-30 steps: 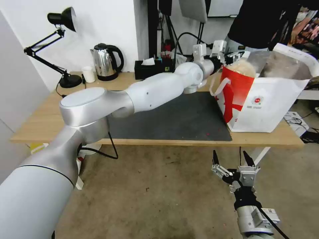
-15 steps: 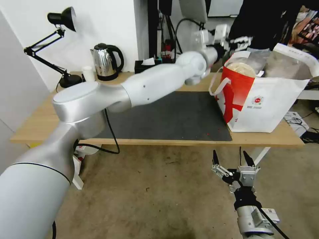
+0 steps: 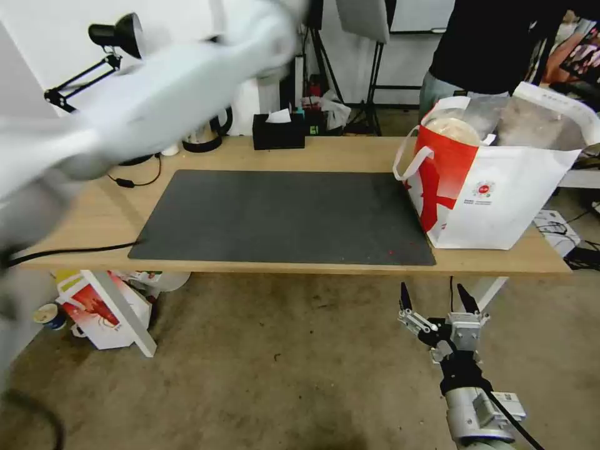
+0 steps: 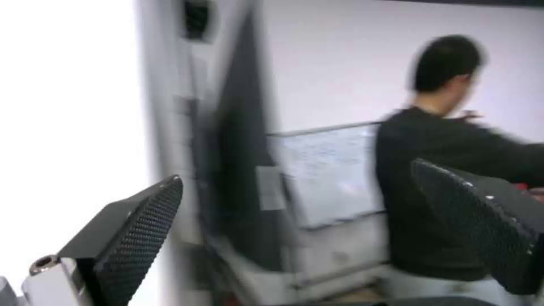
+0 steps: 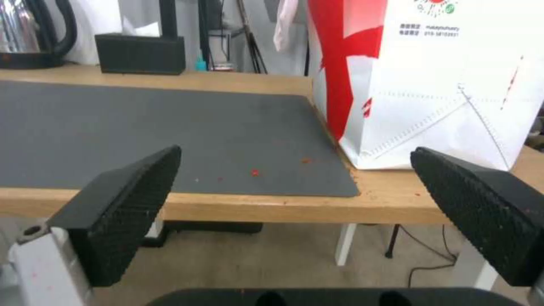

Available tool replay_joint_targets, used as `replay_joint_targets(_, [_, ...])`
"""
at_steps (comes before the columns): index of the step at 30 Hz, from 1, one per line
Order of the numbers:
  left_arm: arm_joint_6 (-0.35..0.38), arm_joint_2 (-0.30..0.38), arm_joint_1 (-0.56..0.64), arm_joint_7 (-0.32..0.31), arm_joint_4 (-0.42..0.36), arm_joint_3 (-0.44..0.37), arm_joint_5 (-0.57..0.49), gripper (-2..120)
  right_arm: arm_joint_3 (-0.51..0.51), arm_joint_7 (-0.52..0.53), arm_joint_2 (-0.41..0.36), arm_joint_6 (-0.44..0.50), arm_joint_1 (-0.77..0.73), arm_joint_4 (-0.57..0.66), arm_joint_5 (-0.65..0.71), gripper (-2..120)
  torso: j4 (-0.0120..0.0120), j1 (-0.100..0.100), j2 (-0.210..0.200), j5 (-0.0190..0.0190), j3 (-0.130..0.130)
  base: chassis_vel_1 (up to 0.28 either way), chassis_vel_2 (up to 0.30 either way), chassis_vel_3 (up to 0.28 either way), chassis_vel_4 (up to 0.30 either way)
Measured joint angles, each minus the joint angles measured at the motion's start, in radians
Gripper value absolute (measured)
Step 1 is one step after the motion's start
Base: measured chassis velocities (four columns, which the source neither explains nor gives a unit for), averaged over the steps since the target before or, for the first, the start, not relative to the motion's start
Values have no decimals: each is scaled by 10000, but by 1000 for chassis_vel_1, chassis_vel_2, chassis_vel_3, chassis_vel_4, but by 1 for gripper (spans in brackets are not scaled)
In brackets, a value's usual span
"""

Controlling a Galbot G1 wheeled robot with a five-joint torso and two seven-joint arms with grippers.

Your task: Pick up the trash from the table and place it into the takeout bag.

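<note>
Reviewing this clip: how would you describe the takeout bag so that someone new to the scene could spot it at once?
Start from the long wooden table with the dark mat. At the mat's right end stands the takeout bag, a large boxy white tote with a red panel, white strap handles and a silver lining. Its small round red logo sets it apart from the smaller red-and-white bag on the floor.

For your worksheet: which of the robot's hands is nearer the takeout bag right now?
Right. The right hand hangs open just in front of the table's edge, facing the takeout bag. The left hand, open, is raised high, aimed at the room behind.
</note>
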Motion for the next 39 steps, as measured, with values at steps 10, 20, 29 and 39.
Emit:
replay_joint_targets(10, [-758, 4371, 9231, 1279, -4111, -8854, 2151, 100, 0, 0, 0, 0, 2, 0, 1, 100, -6, -6, 4, 16, -4, 0, 0, 0, 0])
replay_joint_targets(20, [-688, 1611, 14995, 1765, -6164, -12761, 3657, 100, 0, 0, 0, 0, 2, 0, 0, 100, -5, -1, 1, 15, 0, 0, 0, 0, 0])
replay_joint_targets(29, [-823, -598, 17432, 2732, -7254, -12838, 5332, 100, 0, 0, 0, 0, 2, -1, 0, 100, -3, -2, 1, 17, -1, 0, 0, 0, 0])
replay_joint_targets(39, [-1847, -3092, 19647, 3800, -7278, -12136, 7906, 100, -1, 0, 0, 0, 1, 0, 0, 100, -3, -3, 2, 21, -2, 0, 0, 0, 0])
